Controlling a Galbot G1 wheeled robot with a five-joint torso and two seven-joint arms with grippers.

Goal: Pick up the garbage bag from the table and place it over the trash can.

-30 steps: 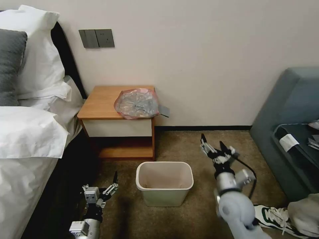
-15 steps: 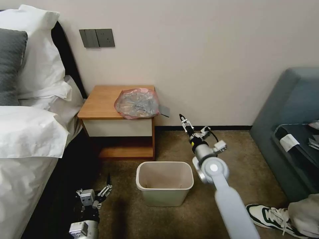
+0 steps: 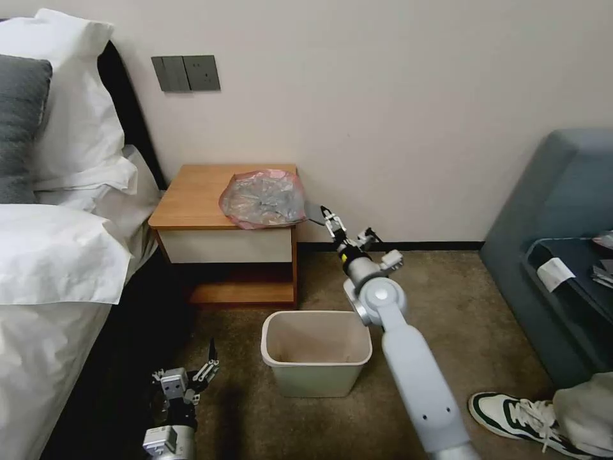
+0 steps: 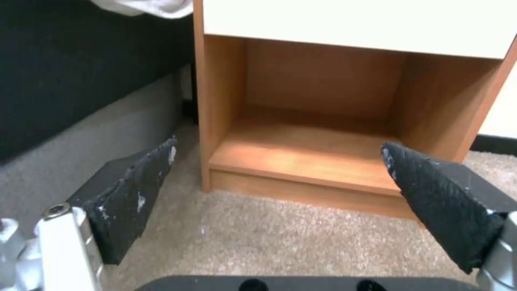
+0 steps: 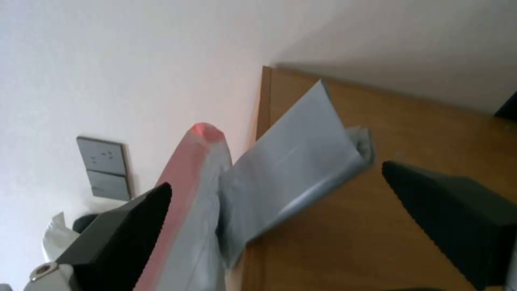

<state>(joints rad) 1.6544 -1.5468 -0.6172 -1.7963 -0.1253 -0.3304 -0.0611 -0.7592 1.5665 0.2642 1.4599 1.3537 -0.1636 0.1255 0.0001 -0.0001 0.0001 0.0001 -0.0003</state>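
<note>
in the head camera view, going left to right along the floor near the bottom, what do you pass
left gripper → trash can → right arm → a person's white sneaker

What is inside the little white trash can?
The trash can looks empty in the head view: bare inner walls, no bag in it. Its floor near the front wall is hidden. The garbage bag lies on the table, with the open right gripper at its edge.
</note>
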